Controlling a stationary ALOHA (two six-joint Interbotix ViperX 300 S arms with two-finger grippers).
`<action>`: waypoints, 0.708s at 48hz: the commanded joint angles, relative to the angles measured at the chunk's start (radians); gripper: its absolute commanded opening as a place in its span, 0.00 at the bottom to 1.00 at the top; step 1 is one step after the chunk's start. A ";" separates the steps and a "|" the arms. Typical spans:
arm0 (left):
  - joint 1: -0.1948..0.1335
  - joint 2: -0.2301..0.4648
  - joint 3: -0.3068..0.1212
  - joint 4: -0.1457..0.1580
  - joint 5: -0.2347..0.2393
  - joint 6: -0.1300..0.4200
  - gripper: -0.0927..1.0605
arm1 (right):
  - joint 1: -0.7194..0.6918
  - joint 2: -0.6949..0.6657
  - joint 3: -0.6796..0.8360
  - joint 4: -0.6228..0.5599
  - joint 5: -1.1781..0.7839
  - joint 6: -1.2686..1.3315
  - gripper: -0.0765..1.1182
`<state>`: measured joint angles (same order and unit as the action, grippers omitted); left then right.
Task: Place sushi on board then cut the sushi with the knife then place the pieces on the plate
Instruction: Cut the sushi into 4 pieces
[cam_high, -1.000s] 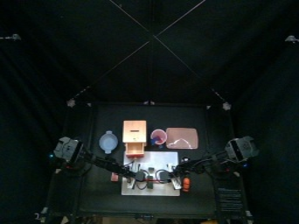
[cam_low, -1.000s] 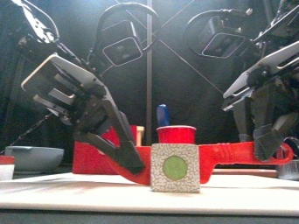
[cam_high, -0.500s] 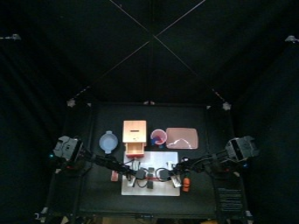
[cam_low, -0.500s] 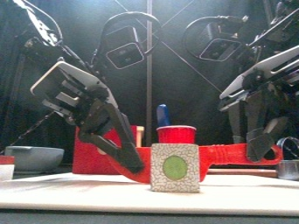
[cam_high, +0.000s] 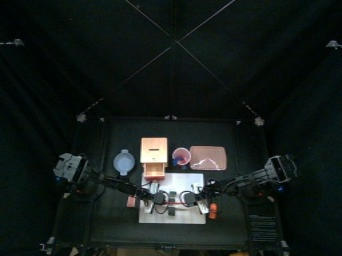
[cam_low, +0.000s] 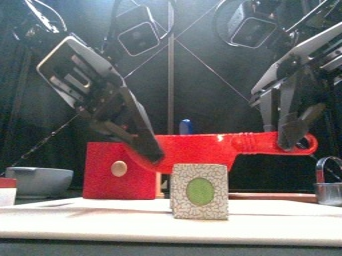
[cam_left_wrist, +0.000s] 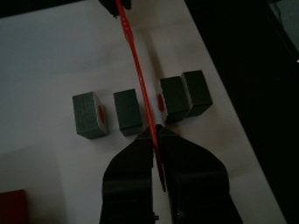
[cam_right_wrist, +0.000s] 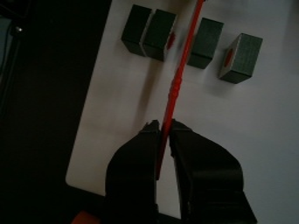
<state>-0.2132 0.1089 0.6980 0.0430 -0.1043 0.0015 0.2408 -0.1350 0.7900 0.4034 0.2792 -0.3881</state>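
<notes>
- Left gripper (cam_left_wrist: 156, 138), left of centre in the front view: jaws pressed together on one end of the red knife (cam_low: 221, 143).
- Red knife: lay level across mid-frame, above the sushi (cam_low: 201, 190) and clear of it; in the wrist views its blade ran over an open gap between blocks.
- Sushi: lower centre, on the white cutting board (cam_left_wrist: 59, 52); four dark green blocks in a row, two apart, two touching.
- Right gripper (cam_right_wrist: 167, 131), right of centre: pinching the knife's other end.
- Handling, judged: shift the blade over the touching pair; lower both arms together with the blade level, or loose blocks could skid.
- Surroundings: blue-grey bowl (cam_low: 38, 180) lower left; wooden box (cam_low: 114, 170); red cup (cam_high: 181, 154) with blue knife (cam_low: 185, 126); pink tray (cam_high: 209, 156) right of these; all behind the board, none obstructing.
</notes>
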 joint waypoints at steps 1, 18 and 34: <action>-0.031 -0.031 -0.011 0.005 -0.002 0.005 0.42 | 0.037 -0.044 -0.023 0.040 0.028 -0.003 0.42; -0.095 -0.002 -0.017 -0.012 0.003 0.002 0.42 | 0.080 -0.017 -0.029 0.086 0.038 -0.003 0.42; -0.118 0.011 -0.020 -0.020 0.002 0.000 0.42 | 0.103 0.009 -0.037 0.118 0.038 -0.003 0.42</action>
<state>-0.3221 0.1243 0.6826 0.0261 -0.1104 -0.0015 0.3114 -0.1135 0.7609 0.5139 0.3053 -0.3850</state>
